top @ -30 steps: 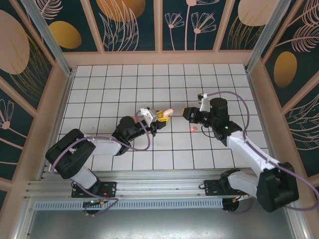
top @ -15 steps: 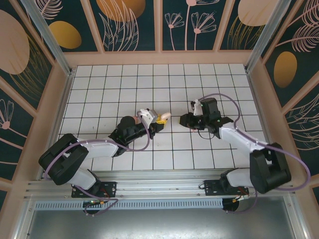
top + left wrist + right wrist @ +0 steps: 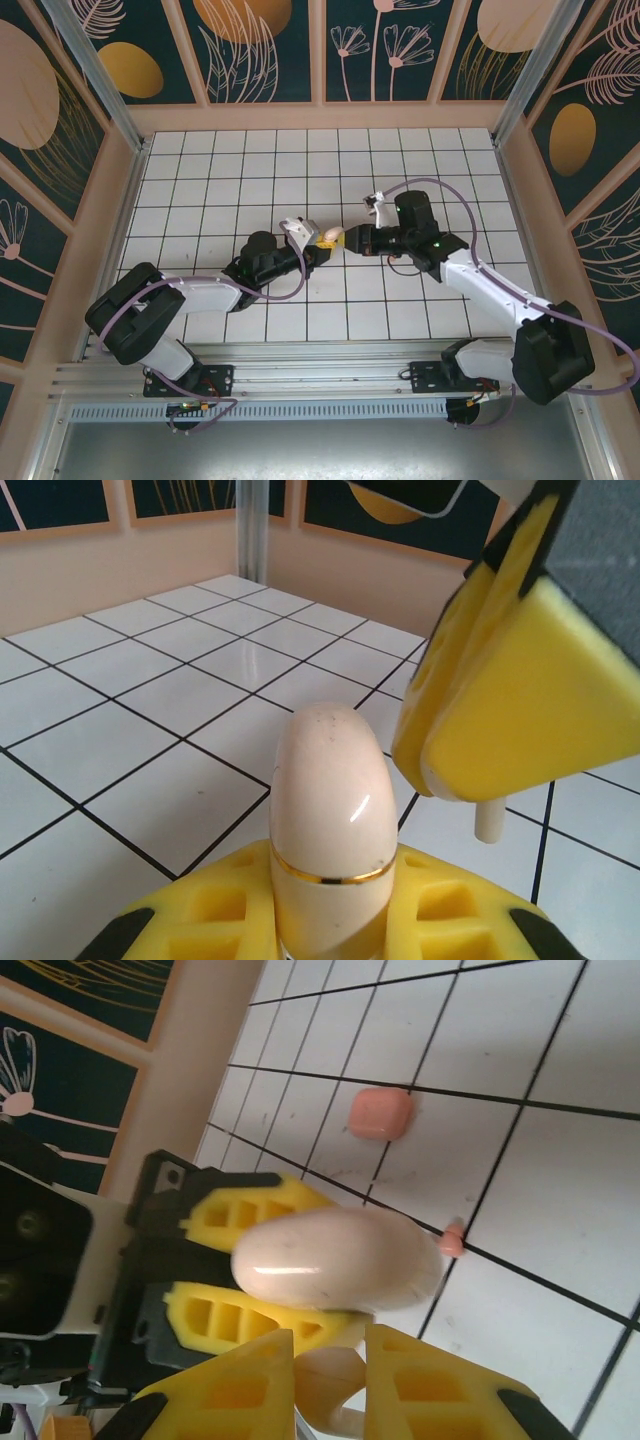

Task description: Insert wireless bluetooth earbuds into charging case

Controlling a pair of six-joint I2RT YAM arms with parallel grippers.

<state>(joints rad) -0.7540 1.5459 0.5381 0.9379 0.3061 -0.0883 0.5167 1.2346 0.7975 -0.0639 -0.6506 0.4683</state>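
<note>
No legible text, no labels (or numbers)

The charging case (image 3: pixel 332 236) is held off the table (image 3: pixel 250 170), over its middle tiles. Just left of the case is the left gripper (image 3: pixel 321 243), its fingers clamped on either side of the case's left end. Just right of the case is the right gripper (image 3: pixel 349 240). An earbud (image 3: pixel 325 1385) is pinched between its fingers, close beside the case's free end; whether they touch is unclear. On the tiles below the case lie a loose bud (image 3: pixel 452 1241) and, apart from it, a second loose piece (image 3: pixel 381 1113).
</note>
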